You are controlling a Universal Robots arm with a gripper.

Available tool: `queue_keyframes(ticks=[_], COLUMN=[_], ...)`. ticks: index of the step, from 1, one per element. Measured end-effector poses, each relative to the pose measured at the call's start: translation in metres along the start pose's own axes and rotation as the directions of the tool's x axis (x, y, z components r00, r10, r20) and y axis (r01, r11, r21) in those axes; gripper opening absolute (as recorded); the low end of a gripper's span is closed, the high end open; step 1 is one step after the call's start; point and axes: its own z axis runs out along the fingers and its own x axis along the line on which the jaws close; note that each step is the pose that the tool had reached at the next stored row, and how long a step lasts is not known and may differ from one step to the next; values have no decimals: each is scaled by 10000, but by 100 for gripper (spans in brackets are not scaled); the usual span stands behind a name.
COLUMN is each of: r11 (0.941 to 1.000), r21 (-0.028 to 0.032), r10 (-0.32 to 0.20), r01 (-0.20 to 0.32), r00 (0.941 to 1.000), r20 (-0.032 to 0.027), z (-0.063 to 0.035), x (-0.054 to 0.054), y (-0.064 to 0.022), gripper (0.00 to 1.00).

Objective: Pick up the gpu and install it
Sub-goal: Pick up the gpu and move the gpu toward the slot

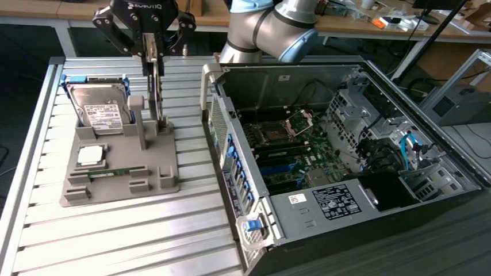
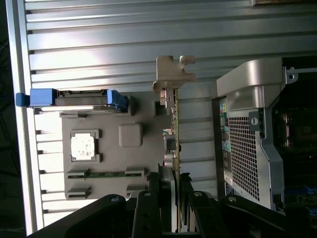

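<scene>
The gripper (image 1: 154,56) jaws are clamped on the upright gpu (image 1: 156,95) at the grey holder's (image 1: 115,192) edge nearest the computer case (image 1: 220,118); a skewed pull might jam it or loosen the grip.

We take this for a robotics lab or workshop: a robot arm (image 1: 265,29) reaches over a ribbed aluminium table (image 1: 115,230) that carries an open computer case (image 1: 284,86) and a grey parts fixture (image 1: 157,181), with cluttered wooden benches (image 1: 345,24) and aluminium-profile framing (image 1: 460,72) behind.
</scene>
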Motion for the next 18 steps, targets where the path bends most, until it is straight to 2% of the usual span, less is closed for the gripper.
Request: queue_keyframes(ticks=[18], r11=[10000], r21=[-1], r10=[0], r01=[0], r00=[10000], r20=[2], z=[-63], x=[-2], y=[4], gripper=[27])
